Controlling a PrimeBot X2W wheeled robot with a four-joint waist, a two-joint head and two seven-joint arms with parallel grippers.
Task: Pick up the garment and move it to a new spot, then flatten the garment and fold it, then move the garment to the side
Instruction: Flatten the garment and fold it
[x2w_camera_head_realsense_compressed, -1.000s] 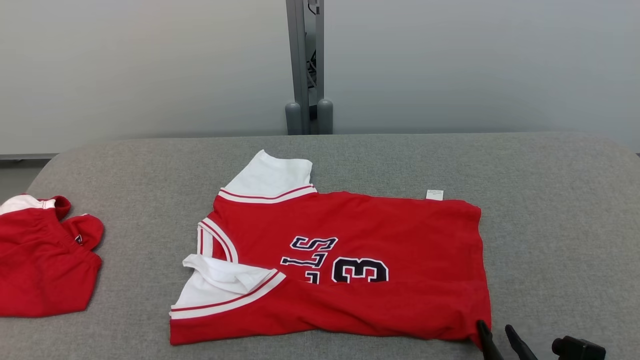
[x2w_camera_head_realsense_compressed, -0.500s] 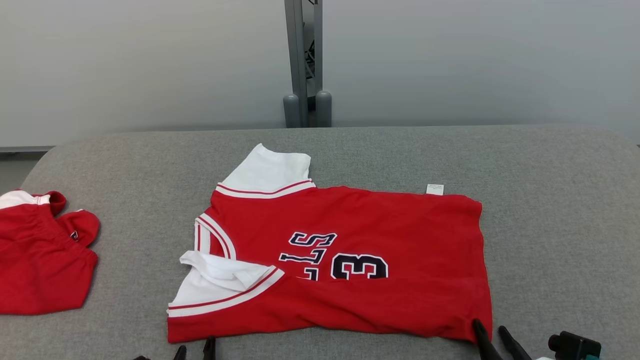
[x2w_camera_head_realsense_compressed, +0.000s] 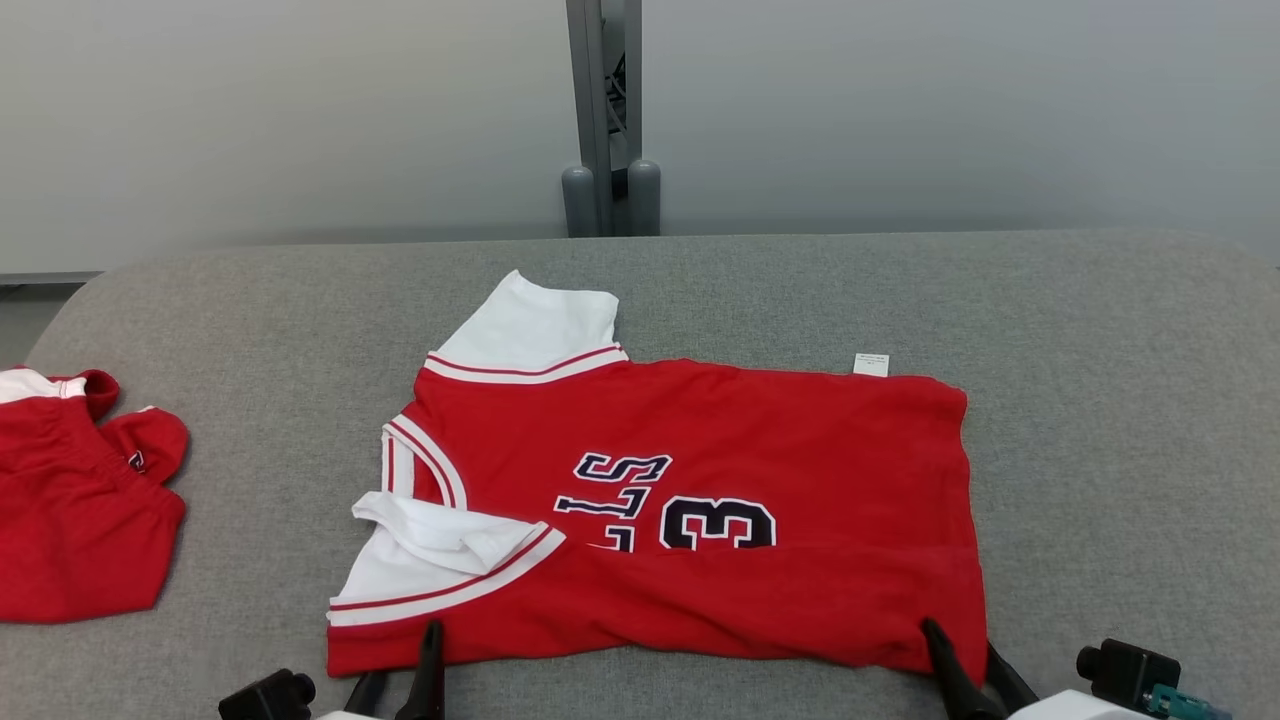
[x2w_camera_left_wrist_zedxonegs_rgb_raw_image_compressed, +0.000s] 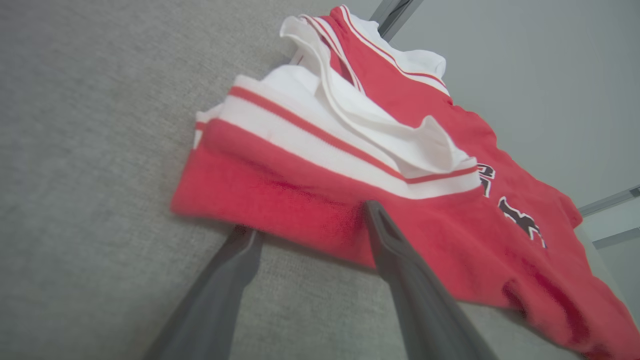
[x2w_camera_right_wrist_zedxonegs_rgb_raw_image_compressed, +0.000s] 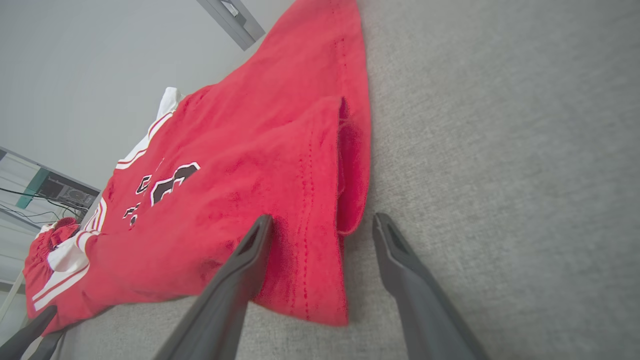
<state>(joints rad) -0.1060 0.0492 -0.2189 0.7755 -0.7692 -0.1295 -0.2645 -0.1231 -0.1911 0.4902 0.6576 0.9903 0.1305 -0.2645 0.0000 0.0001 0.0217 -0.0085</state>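
Jaws wide on left gripper (x2w_camera_head_realsense_compressed: 402, 655), right gripper (x2w_camera_head_realsense_compressed: 960, 640) too, tips at both near corners of the garment (x2w_camera_head_realsense_compressed: 760, 440), red jersey, white striped sleeves, near edge folded over, flat on desk (x2w_camera_head_realsense_compressed: 1100, 400) centre.

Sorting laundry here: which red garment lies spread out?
The numbered jersey in the middle; the other red garment, at the left, lies bunched up.
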